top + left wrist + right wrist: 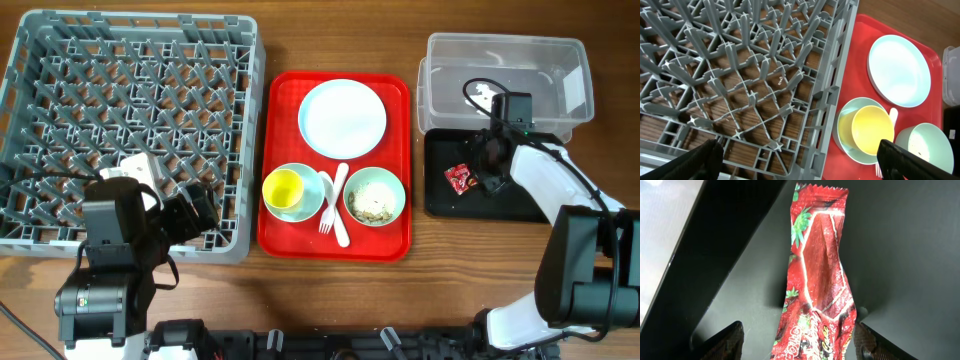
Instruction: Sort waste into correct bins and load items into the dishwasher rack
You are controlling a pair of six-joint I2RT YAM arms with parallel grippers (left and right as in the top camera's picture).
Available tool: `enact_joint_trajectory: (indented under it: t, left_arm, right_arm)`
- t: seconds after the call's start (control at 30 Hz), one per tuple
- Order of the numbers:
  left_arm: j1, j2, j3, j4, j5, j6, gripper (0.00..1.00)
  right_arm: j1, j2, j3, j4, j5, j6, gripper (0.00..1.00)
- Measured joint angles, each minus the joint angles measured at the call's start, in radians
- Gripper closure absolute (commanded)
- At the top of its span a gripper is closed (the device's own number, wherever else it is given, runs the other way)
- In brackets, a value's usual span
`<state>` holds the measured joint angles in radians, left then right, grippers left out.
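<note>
Plainly, the right jaws stand well apart and grip nothing. They straddle the snack wrapper (815,280) (red, crinkled, strawberry print), which lies flat on the floor of the black tray (900,255). That tray sits just beside the clear tub (560,60). The left jaws gape wide, empty, over the dishwasher rack (740,75) at its edge beside the red serving tray (280,230). On that tray are a white plate (343,118), a yellow cup (283,187) inside one blue bowl (312,203), and rice scraps (375,205) in the other bowl (398,195).
</note>
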<state>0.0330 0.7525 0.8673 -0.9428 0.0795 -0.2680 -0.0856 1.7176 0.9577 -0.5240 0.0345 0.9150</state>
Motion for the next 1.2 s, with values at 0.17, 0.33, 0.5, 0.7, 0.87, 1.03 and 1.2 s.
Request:
enact_joint_trajectory:
  t: [0.17,0.33,0.5,0.7,0.87,1.03,1.2]
  left_arm:
    - [0.000,0.000,0.000,0.000,0.000,0.000,0.00]
    - [0.000,0.000,0.000,0.000,0.000,0.000,0.00]
    - [0.000,0.000,0.000,0.000,0.000,0.000,0.00]
    - [0.000,0.000,0.000,0.000,0.000,0.000,0.00]
    - [0.000,0.000,0.000,0.000,0.000,0.000,0.00]
    - [0.000,0.000,0.000,0.000,0.000,0.000,0.00]
    - [0.000,0.000,0.000,0.000,0.000,0.000,0.00]
  right_arm:
    - [0.005,0.031,0.000,0.002,0.028,0.000,0.29]
    - [0.012,0.044,0.007,0.005,0.048,0.000,0.56]
    - [0.012,0.050,0.008,-0.017,0.042,-0.008,0.96]
    - [0.012,0.050,0.035,-0.143,-0.010,-0.048,0.96]
    - [0.012,-0.077,0.069,-0.239,-0.032,-0.143,0.96]
    - [0.012,-0.302,0.124,-0.094,-0.086,-0.299,0.96]
    - [0.012,-0.342,0.135,0.194,-0.103,-0.407,0.96]
